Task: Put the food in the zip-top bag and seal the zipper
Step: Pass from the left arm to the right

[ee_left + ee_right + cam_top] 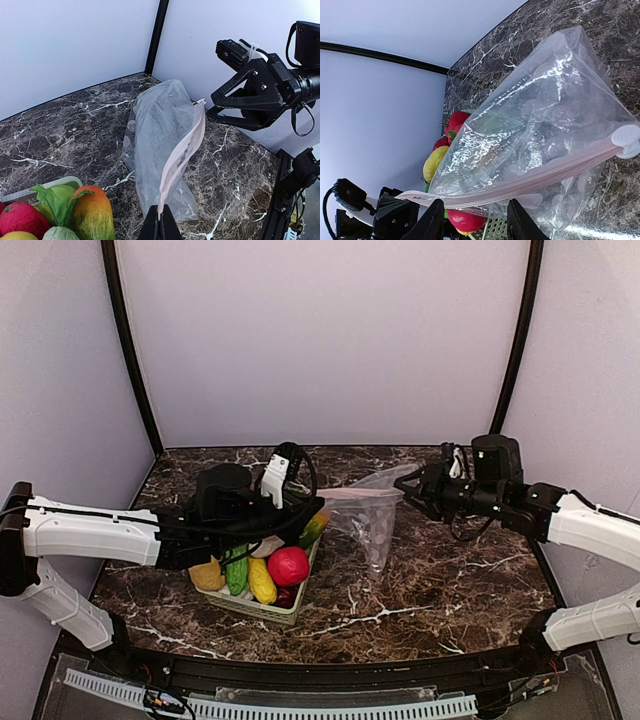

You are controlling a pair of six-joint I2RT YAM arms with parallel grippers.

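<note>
The clear dotted zip-top bag [372, 518] hangs over the marble table, stretched between my two arms. Its pink zipper [182, 152] runs from my left gripper [160, 227], which is shut on one end of the strip, toward the white slider tab [626, 137]. My right gripper [476, 222] is open, and the zipper [530, 180] passes just past its fingertips without touching them. The food [288, 566] lies in a pale green basket [262, 610] under my left gripper [318, 506]: red, yellow and green pieces. An orange-green piece [93, 215] shows in the left wrist view.
The basket sits near the table's front edge, left of centre. My right gripper [410, 491] is at the bag's right end. White walls with black corner posts [128, 345] close in the table at the back and sides.
</note>
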